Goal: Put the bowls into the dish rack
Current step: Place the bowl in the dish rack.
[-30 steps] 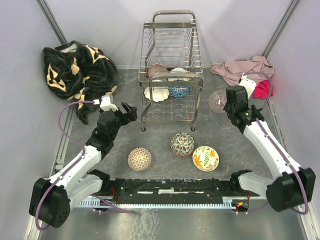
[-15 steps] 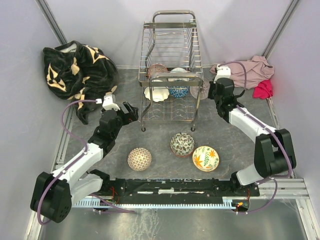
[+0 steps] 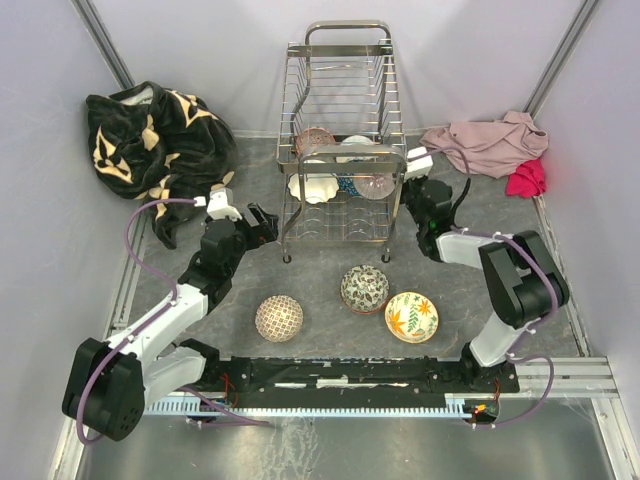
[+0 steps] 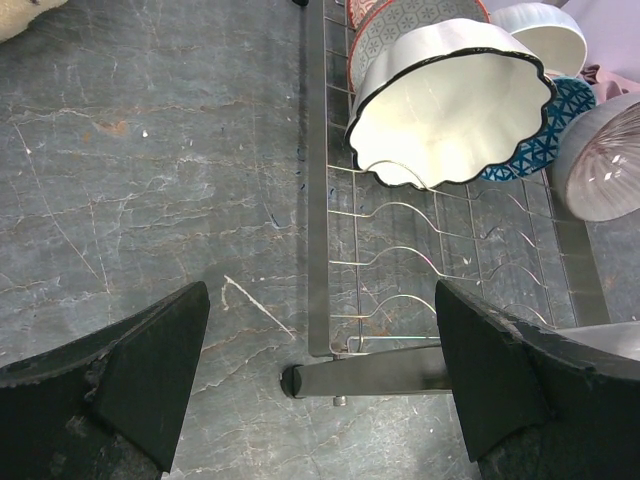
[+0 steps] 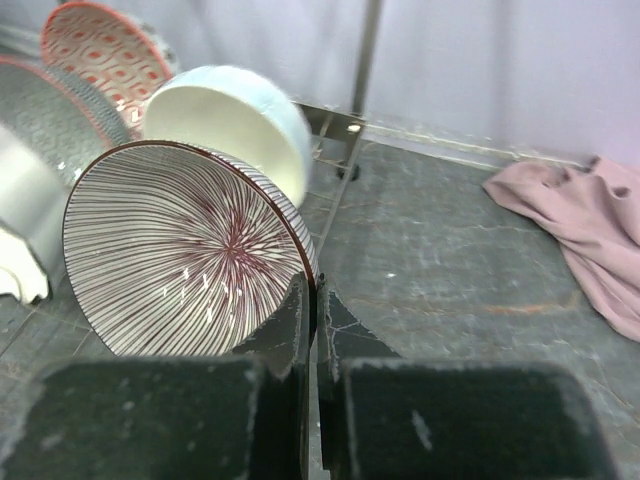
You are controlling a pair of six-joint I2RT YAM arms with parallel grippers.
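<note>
Nearest us, a floral bowl sits upright on the table beside two overturned patterned bowls. Beyond them, our left gripper hangs with its jaws wide apart by the dish rack, at its front left corner. Our right gripper pinches the rim of a striped bowl, held on edge at the rack's right rail, hollow toward the gripper. That thin rim pinch could slip, or the bowl could knock the racked bowls. The rack's long axis runs away from us.

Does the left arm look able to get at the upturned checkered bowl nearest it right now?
Probably yes: the left tool is open and empty beside the dish rack, and the checkered bowl lies uncovered nearer the arm's base, touching nothing else.
</note>
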